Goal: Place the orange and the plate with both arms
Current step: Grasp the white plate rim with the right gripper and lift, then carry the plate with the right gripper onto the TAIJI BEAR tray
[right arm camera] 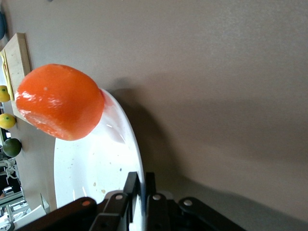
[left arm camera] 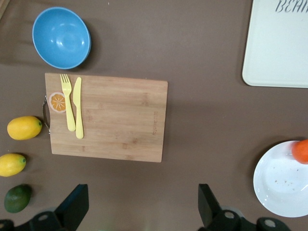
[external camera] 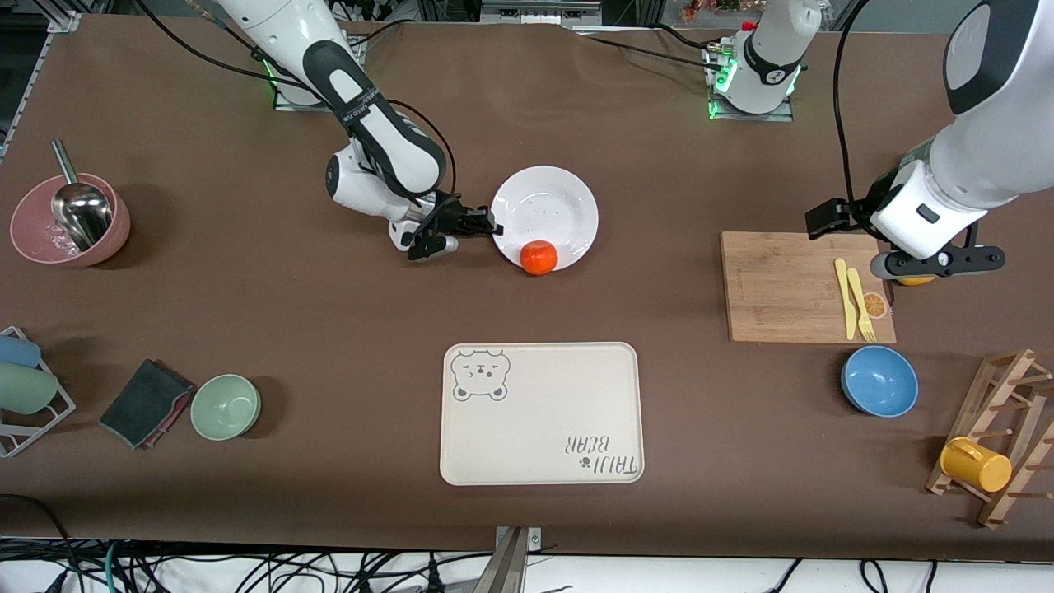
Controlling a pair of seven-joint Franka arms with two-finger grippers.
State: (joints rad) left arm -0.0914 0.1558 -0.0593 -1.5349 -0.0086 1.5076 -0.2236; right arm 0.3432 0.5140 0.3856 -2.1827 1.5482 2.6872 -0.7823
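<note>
The surface [external camera: 247,313] is dark brown. The plate [external camera: 552,198] is plain white with faint specks, and the orange [external camera: 538,258] is bright red-orange. The tray [external camera: 541,414] is pale beige, printed with a grey bear face and grey lettering. The cutting board [external camera: 782,288] is light wood grain, carrying a pale yellow fork [external camera: 860,305] and knife [external camera: 844,298]. One bowl [external camera: 879,381] is blue, another [external camera: 226,406] pale green, a third [external camera: 33,239] pink. The mug [external camera: 976,464] is yellow. Two lemons [left arm camera: 24,127] are yellow, the avocado [left arm camera: 18,198] dark green.
</note>
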